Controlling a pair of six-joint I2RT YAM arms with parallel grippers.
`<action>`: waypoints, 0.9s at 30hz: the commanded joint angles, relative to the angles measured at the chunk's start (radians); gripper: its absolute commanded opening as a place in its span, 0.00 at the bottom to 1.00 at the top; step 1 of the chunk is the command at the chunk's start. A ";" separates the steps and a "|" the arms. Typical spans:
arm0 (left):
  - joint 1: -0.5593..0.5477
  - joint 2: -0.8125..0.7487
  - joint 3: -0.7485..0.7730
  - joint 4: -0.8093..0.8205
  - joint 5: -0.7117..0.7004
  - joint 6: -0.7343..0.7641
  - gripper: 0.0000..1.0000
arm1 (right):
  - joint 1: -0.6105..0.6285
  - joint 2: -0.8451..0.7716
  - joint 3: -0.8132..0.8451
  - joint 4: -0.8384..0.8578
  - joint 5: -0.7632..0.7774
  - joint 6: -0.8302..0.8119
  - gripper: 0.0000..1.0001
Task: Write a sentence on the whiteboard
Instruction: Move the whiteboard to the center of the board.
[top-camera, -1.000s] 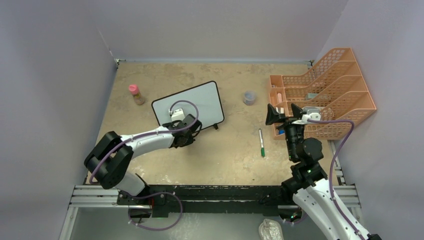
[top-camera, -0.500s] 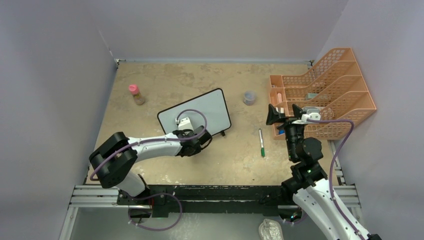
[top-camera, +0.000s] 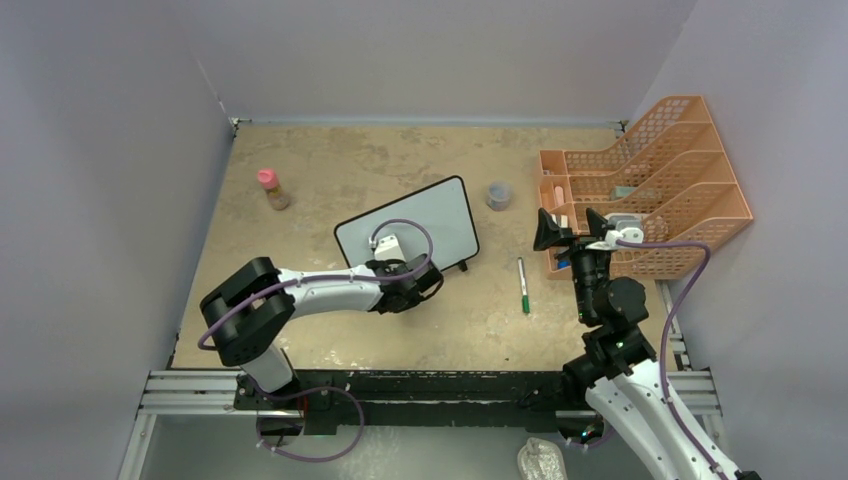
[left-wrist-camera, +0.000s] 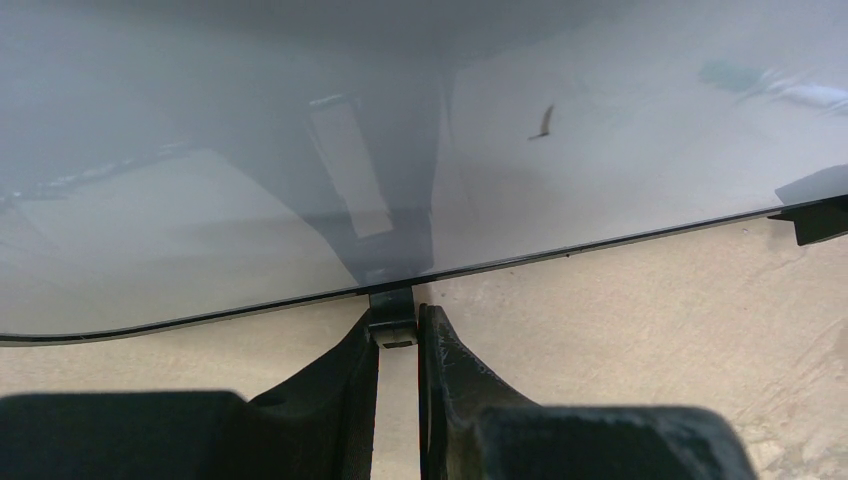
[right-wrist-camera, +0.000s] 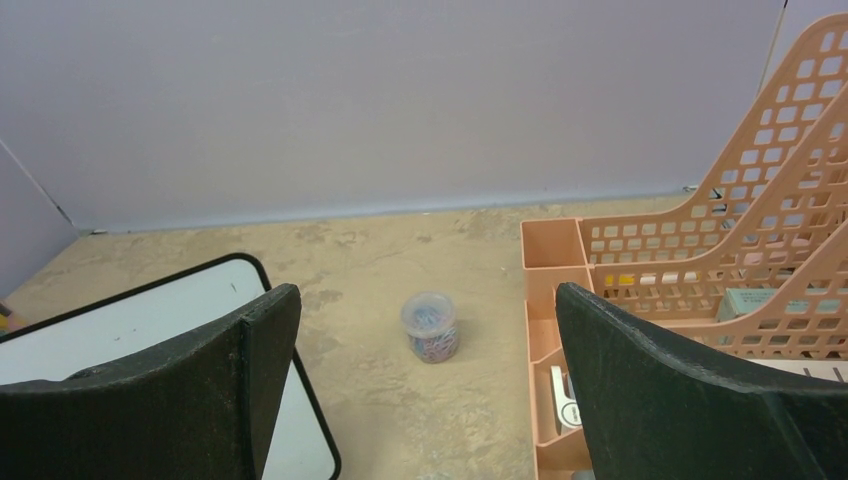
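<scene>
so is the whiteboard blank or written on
Almost blank: the whiteboard shows no words in the top view, and the left wrist view shows only one tiny dark mark. The marker lies unheld.

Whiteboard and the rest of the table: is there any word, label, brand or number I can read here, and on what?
No legible text anywhere.
The whiteboard: no writing, only one short dark stroke, not a letter.
The pen: any print is too small to read.
The pink-capped bottle: label too small to read.
The orange organiser: nothing readable on its contents.
</scene>
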 joint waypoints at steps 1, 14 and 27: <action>-0.034 0.045 0.035 0.021 0.066 -0.025 0.00 | 0.006 -0.011 0.026 0.034 0.000 -0.007 0.99; -0.072 0.055 0.047 -0.029 0.061 -0.080 0.00 | 0.007 -0.006 0.026 0.036 -0.004 -0.007 0.99; -0.084 0.036 0.034 -0.050 0.061 -0.106 0.06 | 0.006 0.002 0.029 0.032 -0.001 -0.011 0.99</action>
